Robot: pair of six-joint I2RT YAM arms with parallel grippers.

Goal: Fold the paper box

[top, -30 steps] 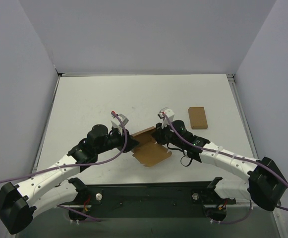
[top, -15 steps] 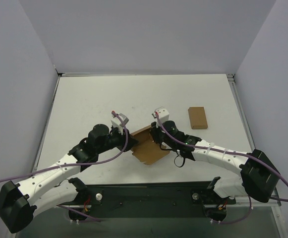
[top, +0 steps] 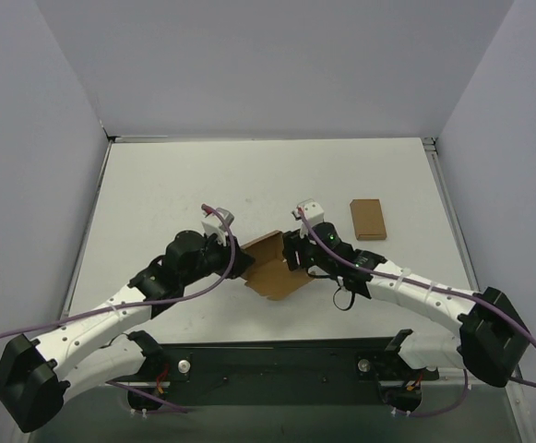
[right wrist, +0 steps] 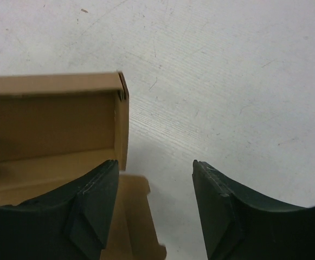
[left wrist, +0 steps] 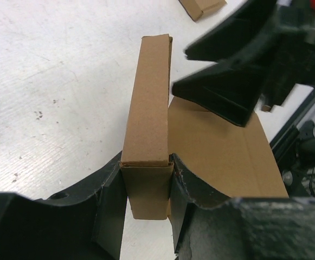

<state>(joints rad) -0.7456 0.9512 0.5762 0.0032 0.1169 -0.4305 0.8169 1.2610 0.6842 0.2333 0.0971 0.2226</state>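
The paper box (top: 272, 268), brown kraft cardboard, is held partly folded above the table's middle between both arms. One long wall (left wrist: 149, 108) stands upright, and my left gripper (left wrist: 146, 195) is shut on its near end, with the flat base panel (left wrist: 222, 151) to the right. My left gripper (top: 242, 262) sits at the box's left side. My right gripper (top: 291, 251) is at the box's right end, open. In the right wrist view the box's raised wall (right wrist: 49, 124) stands by the left finger, a notched flap (right wrist: 135, 216) lies below, and nothing is between the right gripper (right wrist: 156, 195) fingers.
A narrower plain cardboard rectangle (top: 367, 219) lies on the white table beyond the right arm; its corner also shows at the left wrist view's top as cardboard rectangle (left wrist: 200, 6). Grey walls enclose the table. A black base rail (top: 286, 365) runs along the near edge.
My right gripper has opened and let go of the box's right end, drawing back slightly to the right. My left gripper keeps its hold on the upright wall.
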